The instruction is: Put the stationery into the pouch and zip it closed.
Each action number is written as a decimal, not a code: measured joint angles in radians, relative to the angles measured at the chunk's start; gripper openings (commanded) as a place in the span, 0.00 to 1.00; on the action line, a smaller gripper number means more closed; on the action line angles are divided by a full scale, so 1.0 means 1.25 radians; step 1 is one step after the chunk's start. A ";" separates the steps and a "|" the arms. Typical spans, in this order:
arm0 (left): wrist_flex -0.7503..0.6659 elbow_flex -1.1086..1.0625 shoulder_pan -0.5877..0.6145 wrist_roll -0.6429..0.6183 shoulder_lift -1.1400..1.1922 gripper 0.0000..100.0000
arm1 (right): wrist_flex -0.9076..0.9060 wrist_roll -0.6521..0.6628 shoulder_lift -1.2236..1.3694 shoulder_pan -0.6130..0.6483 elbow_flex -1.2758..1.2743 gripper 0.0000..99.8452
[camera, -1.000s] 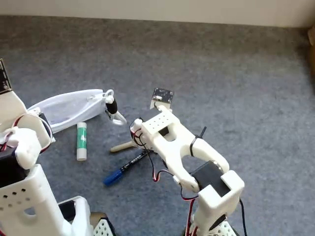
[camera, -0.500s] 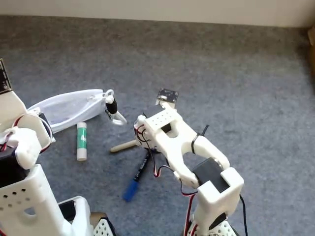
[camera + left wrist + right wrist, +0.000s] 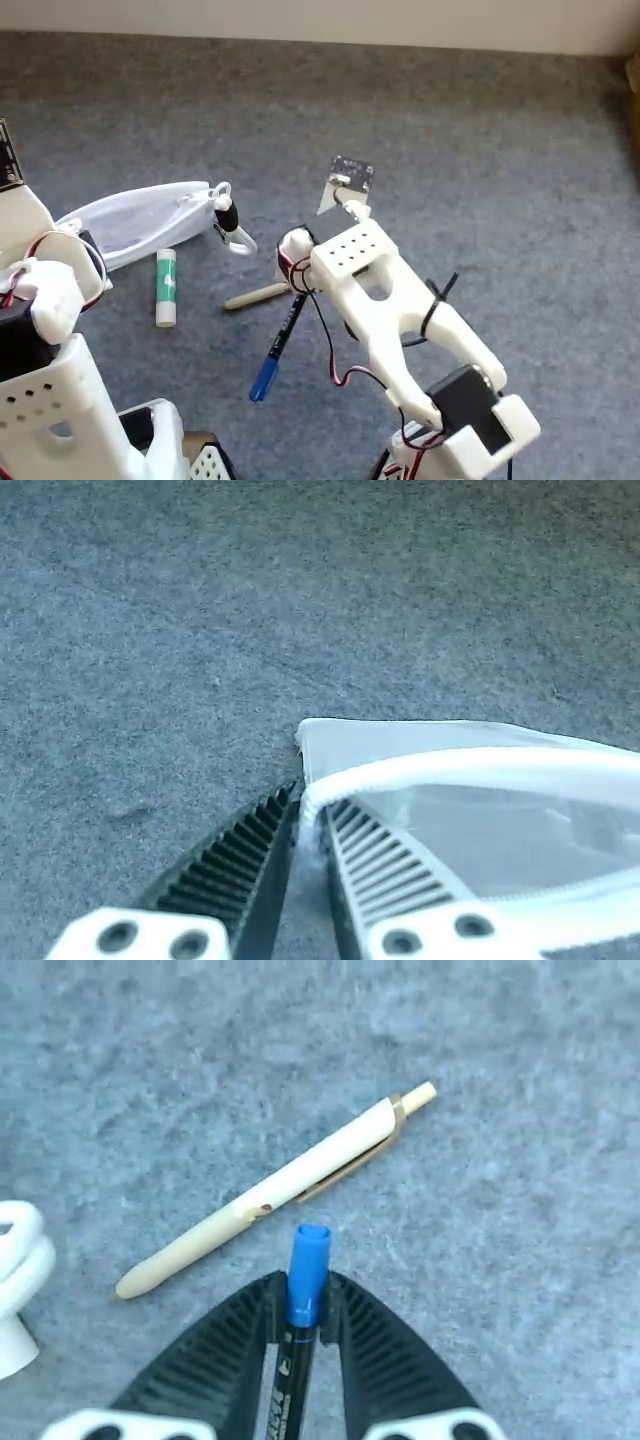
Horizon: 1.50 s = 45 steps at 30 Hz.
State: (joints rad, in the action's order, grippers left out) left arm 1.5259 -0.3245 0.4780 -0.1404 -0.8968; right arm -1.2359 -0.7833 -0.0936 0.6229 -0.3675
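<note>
While my left hand pinches the left end of the pouch, its fingers drawn together on the zip edge, the translucent bag is held up by that end at the left of the desk and looks empty to me. The zip pull sits at the pouch's right end, and I cannot tell how far the zip is open. Just near of the pouch lies the green-and-white glue stick, then the cream pen, both loose. Right of that, my right hand is clamped on the blue-capped marker, cap pointing nearward. I judge I'm loading the first item. Next I must carry the marker left and feed it in, which needs the mouth held open.
</note>
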 measured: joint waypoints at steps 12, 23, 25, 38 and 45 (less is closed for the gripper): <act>0.000 0.000 0.000 0.000 0.000 0.01 | -0.038 0.063 -0.118 0.000 -0.006 0.01; 0.000 0.000 -0.033 0.000 0.000 0.01 | -0.056 0.117 -0.273 0.042 -0.006 0.01; 0.000 0.000 -0.050 0.000 0.000 0.01 | -0.063 0.131 -0.312 0.068 -0.006 0.01; 0.000 0.000 -0.068 0.000 0.000 0.01 | -0.063 0.225 -0.487 0.076 -0.006 0.01; 0.000 0.000 -0.068 0.000 0.000 0.01 | -0.063 0.292 -0.563 0.079 -0.006 0.01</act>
State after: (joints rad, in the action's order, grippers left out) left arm 1.5259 -0.3245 0.3936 -0.1404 -0.8968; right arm -1.3142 -0.4181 -0.7979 0.7211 -0.3751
